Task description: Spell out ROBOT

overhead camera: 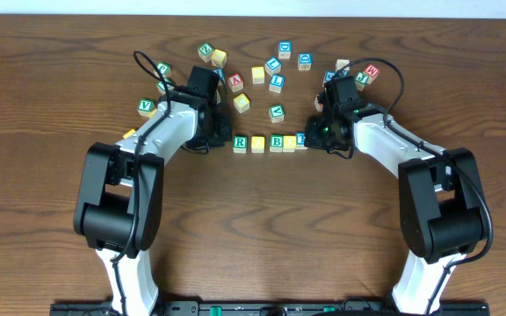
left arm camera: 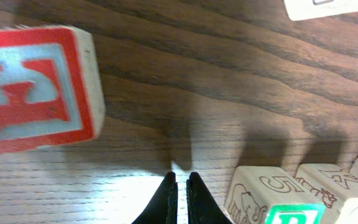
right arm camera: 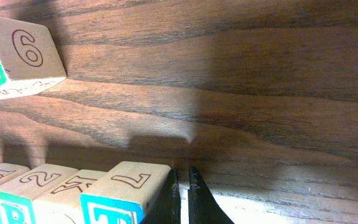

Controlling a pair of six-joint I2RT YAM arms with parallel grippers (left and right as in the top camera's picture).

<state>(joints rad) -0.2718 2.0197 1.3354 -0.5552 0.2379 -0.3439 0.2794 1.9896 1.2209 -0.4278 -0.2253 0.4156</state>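
Five cubes stand in a row at mid table: green R (overhead camera: 241,141), a yellow cube (overhead camera: 257,143), green B (overhead camera: 276,142), a second yellow cube (overhead camera: 289,142) and blue T (overhead camera: 301,139). My left gripper (overhead camera: 227,139) sits just left of the R, low over the wood, shut with nothing in it. In the left wrist view the gripper (left arm camera: 183,186) stands beside the R cube (left arm camera: 272,199). My right gripper (overhead camera: 313,138) is at the row's right end. In the right wrist view it (right arm camera: 184,183) is shut and empty, its left finger against the T cube (right arm camera: 129,193).
Several loose cubes lie scattered behind the row: a red A (overhead camera: 235,83), a green one (overhead camera: 277,111), a yellow one (overhead camera: 242,103), blue ones (overhead camera: 285,49). A green V cube (overhead camera: 146,108) lies by the left arm. A red-letter cube (left arm camera: 33,90) sits close to the left gripper.
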